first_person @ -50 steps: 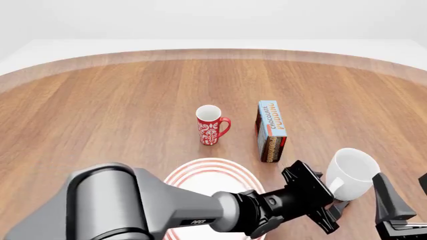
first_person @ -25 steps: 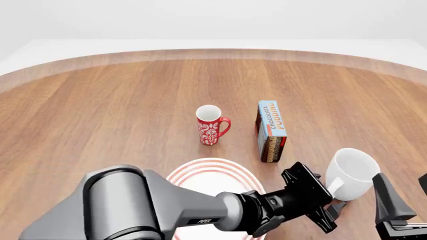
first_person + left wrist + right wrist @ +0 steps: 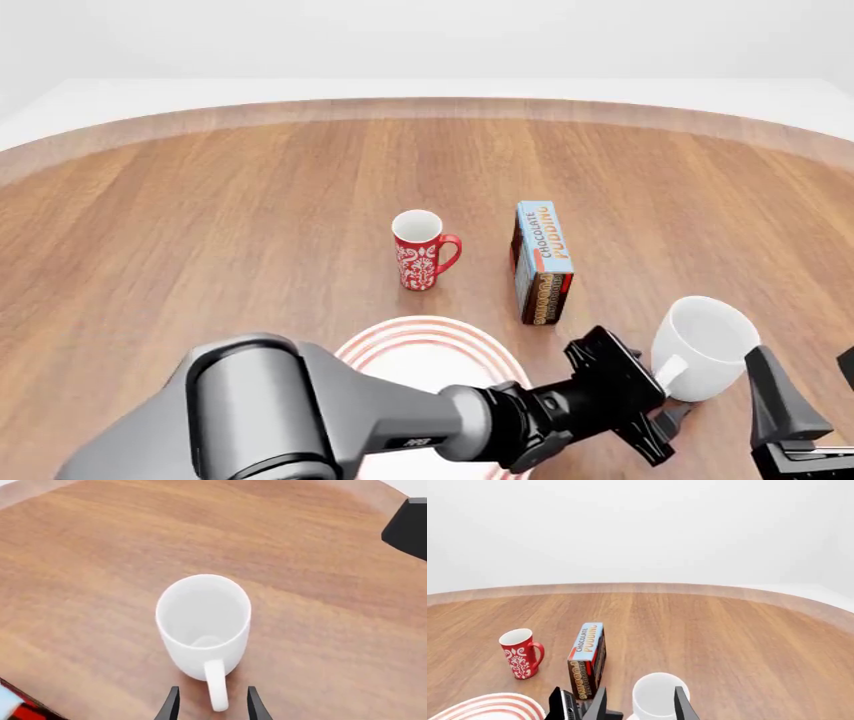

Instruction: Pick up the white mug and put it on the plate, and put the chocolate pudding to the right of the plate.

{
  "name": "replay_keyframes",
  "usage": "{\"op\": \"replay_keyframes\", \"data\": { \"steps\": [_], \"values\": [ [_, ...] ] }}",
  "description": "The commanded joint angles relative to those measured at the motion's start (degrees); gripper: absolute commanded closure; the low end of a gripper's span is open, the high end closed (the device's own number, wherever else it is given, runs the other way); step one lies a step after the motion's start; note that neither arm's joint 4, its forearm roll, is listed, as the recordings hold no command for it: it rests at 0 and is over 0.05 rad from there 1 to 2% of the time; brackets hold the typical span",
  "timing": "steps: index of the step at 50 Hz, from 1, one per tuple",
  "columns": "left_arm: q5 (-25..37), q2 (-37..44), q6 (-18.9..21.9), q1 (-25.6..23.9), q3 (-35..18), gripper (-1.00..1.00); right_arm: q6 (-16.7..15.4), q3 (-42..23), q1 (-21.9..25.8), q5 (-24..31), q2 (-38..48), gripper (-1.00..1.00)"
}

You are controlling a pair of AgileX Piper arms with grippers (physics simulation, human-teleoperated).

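Observation:
The white mug (image 3: 703, 343) stands upright on the table at the front right, its handle turned toward the left gripper. My left gripper (image 3: 663, 408) reaches across the plate (image 3: 400, 345). It is open, with one finger on each side of the mug's handle (image 3: 215, 687), not closed on it. In the left wrist view the mug (image 3: 203, 622) fills the middle. The chocolate pudding (image 3: 543, 258) stands on edge behind the plate's right side. My right gripper (image 3: 809, 388) is open and empty, just right of the mug. The mug also shows in the right wrist view (image 3: 658, 695).
A red mug with a white floral pattern (image 3: 423, 250) stands behind the plate, left of the carton. The left arm's grey links (image 3: 280, 420) cover the plate's near half. The right gripper's dark finger (image 3: 407, 527) shows in the left wrist view.
The left arm's big grey link has shifted a little to the right. The left gripper has hardly moved at the mug's handle. The right arm and all objects are still.

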Motion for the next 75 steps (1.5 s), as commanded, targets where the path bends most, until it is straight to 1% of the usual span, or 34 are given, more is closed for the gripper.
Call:
{"op": "replay_keyframes", "data": {
  "steps": [1, 17, 18, 22, 40, 48, 59, 66, 75],
  "values": [
    [0.6, 1.4, 0.5, -0.2, -1.7, -1.00, 0.0, 0.0, 0.0, 0.0, 0.0, -1.00],
    [0.3, 1.5, -0.4, -1.2, -1.4, -1.00, 0.0, 0.0, 0.0, 0.0, 0.0, -1.00],
    [0.3, 1.5, -0.4, -1.1, -1.4, 1.00, 0.0, 0.0, 0.0, 0.0, 0.0, -1.00],
    [0.9, 1.5, -0.4, -0.5, -2.0, 1.00, 0.0, 0.0, 0.0, 0.0, 0.0, -1.00],
    [0.3, 0.8, 0.1, -0.2, -1.2, 1.00, 0.0, 0.0, 0.0, 0.0, 0.0, -1.00],
    [-0.4, -0.7, 0.5, 0.5, 0.3, 1.00, 0.0, 0.0, 0.0, 0.0, 0.0, -1.00],
    [-1.4, -4.2, 1.0, 1.3, 3.6, 1.00, 0.0, 0.0, 0.1, 0.0, 0.0, -1.00],
    [-2.0, -5.7, 1.4, 1.5, 5.3, 1.00, 0.2, 0.1, 0.1, -0.9, 0.8, -1.00],
    [-2.9, -7.4, 1.7, 1.6, 7.2, 1.00, 0.1, 0.0, 0.1, 0.0, -0.1, -1.00]
  ]
}}
